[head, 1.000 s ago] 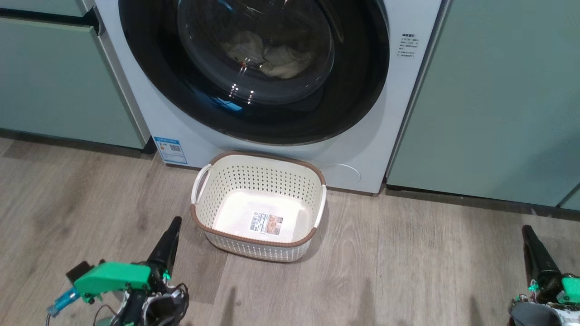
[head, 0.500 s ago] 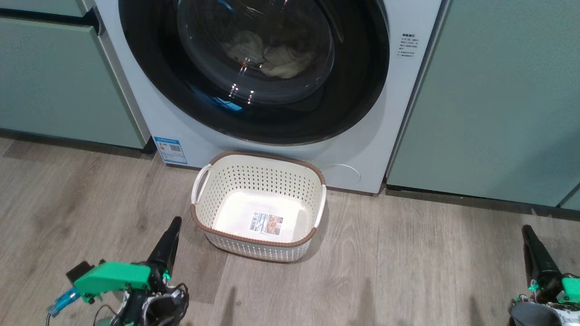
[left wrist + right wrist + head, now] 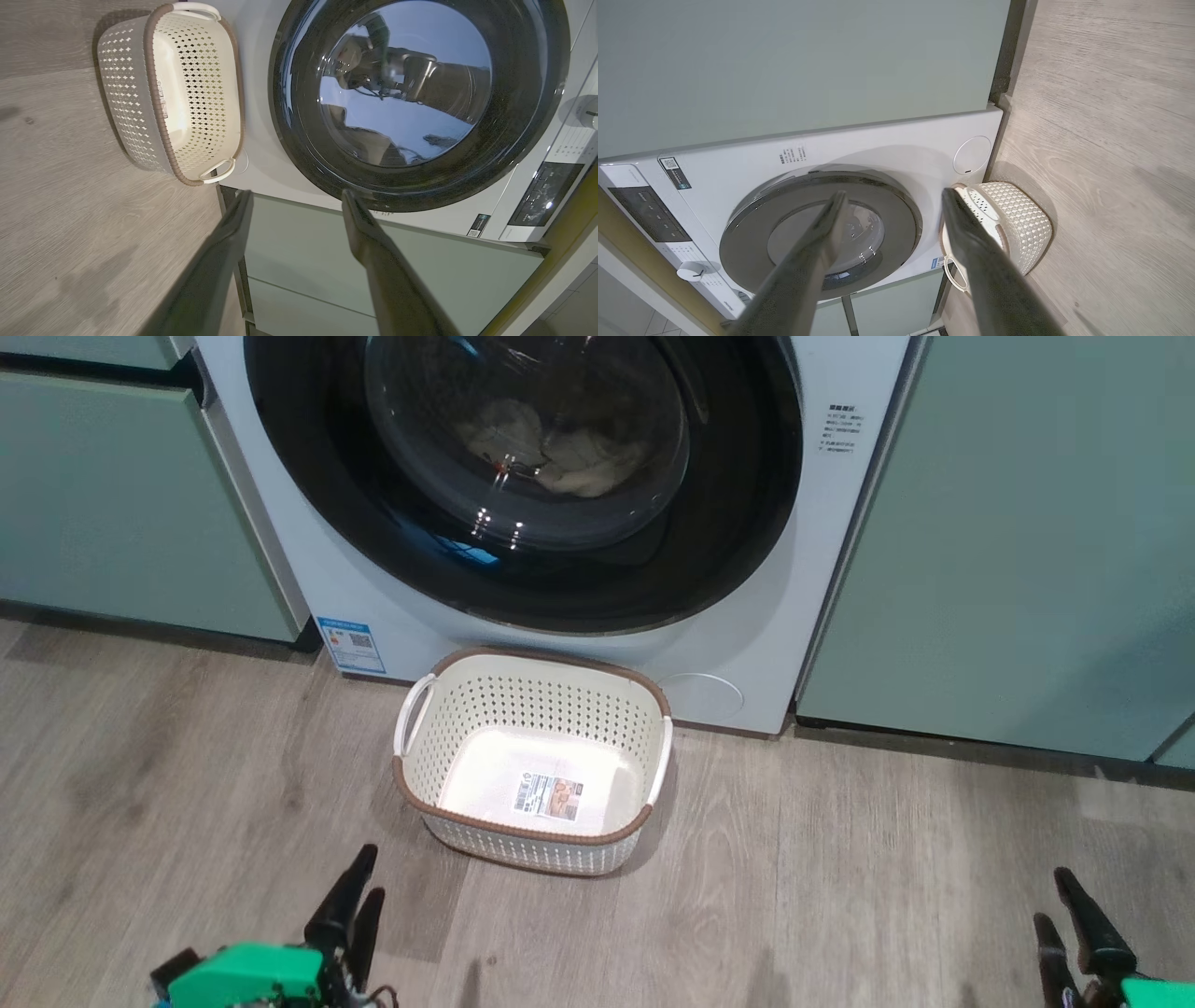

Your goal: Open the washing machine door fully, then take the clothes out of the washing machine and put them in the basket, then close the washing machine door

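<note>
The left claw (image 3: 371,871) is spread and empty; its wrist view shows a wide gap between the fingers. The right claw (image 3: 1051,896) is spread too, pinching nothing. Both hang low over the floor (image 3: 840,896), fingers aimed at the machine (image 3: 747,644).

The door (image 3: 523,523) lies ahead of and above both claws, between them but nearer the left one. It is slightly ajar, its right edge standing out from the machine's front. Through its glass the clothes (image 3: 569,462) show as a pale heap low in the drum. The basket (image 3: 546,658) stands on the floor right below the door, back rim just beside the machine, long axis across its front. It holds no clothes, and the left claw is near its front left corner.

The first step, opening the door, is not yet done, and it turns on which edge carries the pull. The right wrist view shows a pale recess (image 3: 782,179) behind the door's right edge. That may be the pull, but I cannot be sure. If so, the right arm likely has the straighter reach and the door would swing leftward.

The cabinets (image 3: 1027,523) sit level with the machine's front on both sides, and there is floor room either side of the basket. The door's lower rim sits above the basket rim, so the swing should clear it, though the left claw may stand in the door's path.
</note>
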Motion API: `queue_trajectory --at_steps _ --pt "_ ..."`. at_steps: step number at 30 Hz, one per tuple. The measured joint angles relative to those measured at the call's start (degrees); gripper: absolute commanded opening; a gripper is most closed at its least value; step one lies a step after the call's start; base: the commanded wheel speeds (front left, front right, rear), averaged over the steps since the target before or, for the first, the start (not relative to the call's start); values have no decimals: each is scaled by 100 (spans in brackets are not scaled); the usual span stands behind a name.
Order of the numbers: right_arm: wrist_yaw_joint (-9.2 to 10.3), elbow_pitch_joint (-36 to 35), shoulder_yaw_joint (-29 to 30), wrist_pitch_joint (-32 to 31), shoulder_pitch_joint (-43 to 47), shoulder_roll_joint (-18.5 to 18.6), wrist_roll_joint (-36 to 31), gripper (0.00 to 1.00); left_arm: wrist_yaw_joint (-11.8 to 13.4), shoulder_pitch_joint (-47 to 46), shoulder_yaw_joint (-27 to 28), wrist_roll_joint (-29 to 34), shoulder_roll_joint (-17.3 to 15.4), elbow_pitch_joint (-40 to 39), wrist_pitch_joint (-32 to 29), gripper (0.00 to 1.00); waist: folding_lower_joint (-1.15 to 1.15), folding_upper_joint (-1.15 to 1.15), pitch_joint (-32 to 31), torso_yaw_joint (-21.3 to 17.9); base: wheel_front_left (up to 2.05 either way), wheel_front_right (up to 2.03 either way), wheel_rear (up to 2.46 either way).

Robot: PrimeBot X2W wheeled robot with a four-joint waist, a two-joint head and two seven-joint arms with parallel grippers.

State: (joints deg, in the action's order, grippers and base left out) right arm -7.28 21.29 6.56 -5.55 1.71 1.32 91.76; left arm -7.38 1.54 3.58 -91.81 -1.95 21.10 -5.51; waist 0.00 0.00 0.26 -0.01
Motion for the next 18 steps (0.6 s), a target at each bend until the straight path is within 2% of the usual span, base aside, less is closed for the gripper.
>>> queue_trajectory --at_steps 18 --pt "0 -270 -104 307 -125 0 -494 100 0 -227 -83 602 -2 -246 302 100 0 0 28 2 0 0 0"
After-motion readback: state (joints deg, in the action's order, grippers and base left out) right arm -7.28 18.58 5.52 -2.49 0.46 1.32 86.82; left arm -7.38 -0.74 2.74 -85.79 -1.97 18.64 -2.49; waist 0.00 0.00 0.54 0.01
